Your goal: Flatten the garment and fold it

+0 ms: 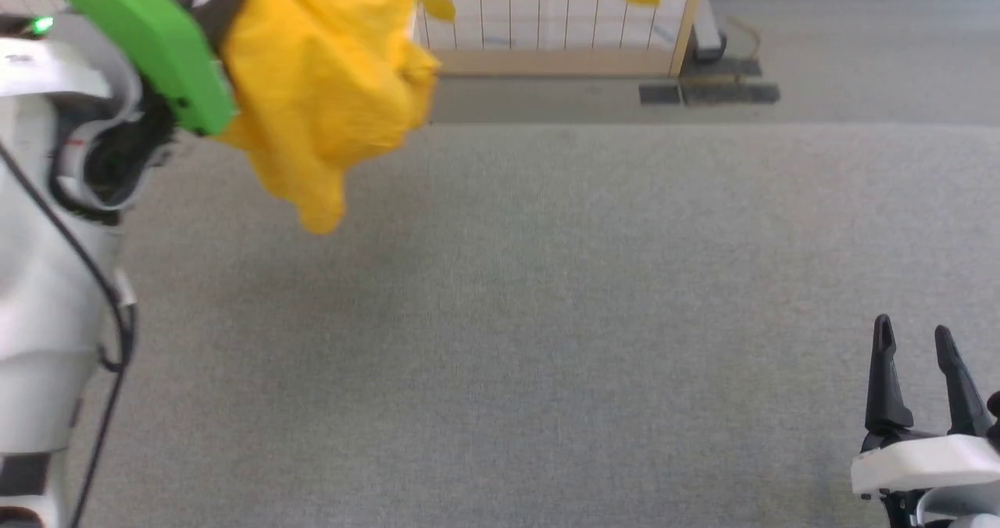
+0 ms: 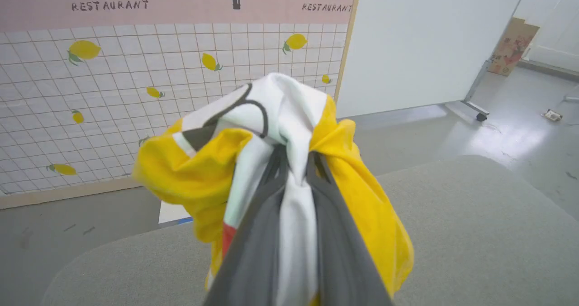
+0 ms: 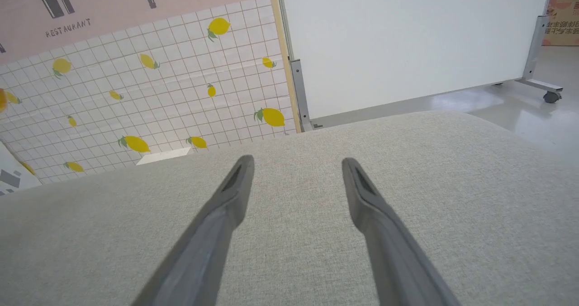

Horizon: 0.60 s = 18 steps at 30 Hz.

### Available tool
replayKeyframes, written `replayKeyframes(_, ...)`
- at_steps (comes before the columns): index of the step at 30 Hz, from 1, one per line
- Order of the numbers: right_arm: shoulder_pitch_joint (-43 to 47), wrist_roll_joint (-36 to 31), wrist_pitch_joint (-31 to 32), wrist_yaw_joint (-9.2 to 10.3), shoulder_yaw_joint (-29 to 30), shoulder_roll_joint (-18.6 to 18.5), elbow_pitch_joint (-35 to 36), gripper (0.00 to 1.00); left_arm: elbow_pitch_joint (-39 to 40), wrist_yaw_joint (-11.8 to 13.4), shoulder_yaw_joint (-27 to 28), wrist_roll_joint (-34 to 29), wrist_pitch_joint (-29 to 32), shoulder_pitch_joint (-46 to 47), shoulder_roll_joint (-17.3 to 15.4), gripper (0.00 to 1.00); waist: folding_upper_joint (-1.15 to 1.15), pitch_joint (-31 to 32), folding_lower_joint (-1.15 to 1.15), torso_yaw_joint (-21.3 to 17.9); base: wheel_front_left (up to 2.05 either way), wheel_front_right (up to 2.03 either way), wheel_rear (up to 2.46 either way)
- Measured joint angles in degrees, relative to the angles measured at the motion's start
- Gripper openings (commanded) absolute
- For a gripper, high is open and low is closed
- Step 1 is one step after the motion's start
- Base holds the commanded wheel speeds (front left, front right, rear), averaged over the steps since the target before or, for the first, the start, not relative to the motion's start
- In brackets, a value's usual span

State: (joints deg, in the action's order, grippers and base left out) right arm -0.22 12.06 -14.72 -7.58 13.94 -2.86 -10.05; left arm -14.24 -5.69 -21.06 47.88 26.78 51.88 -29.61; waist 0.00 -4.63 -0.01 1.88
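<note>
The left pincer (image 2: 294,156) is clenched on the garment (image 1: 320,90), a crumpled bunch of soft yellow cloth hanging at eleven o'clock over the grey woven surface (image 1: 500,317). At four o'clock the right pincer (image 1: 914,340) stands released, its tapered dark fingers apart.

1. garment (image 1: 328,98), upper left of head view: top cut off by the frame's upper edge; left part covered by a green arm cover (image 1: 156,44); outline slightly blurred. In the left wrist view it is crumpled, and its print cannot be made out as a face.
2. left gripper (image 2: 296,157), centre of left wrist view: fingertips buried in the cloth; finger bases cut by the bottom edge.
3. right gripper (image 1: 912,329), lower right of head view: body cut by the right and bottom edges.
4. cardboard box (image 2: 513,45), upper right of left wrist view: print too small to read.
5. small object (image 2: 552,114), far right of left wrist view: too small to identify.
</note>
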Motion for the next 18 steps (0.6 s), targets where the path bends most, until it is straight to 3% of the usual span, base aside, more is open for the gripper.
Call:
replayKeyframes(11,0.8,0.7,0.0,0.0,0.4,0.0,-0.5,1.0,10.3,1.7,-6.4,0.8,1.6,-2.0,8.7,0.0,0.0,3.8,0.0,-2.8,0.0,0.0,0.0)
replayKeyframes(18,1.2,0.8,0.0,0.0,0.9,0.0,-0.4,1.0,10.5,3.3,-10.9,-0.5,-3.7,-7.4,15.5,0.0,0.0,3.6,0.0,-4.7,0.0,0.0,0.0)
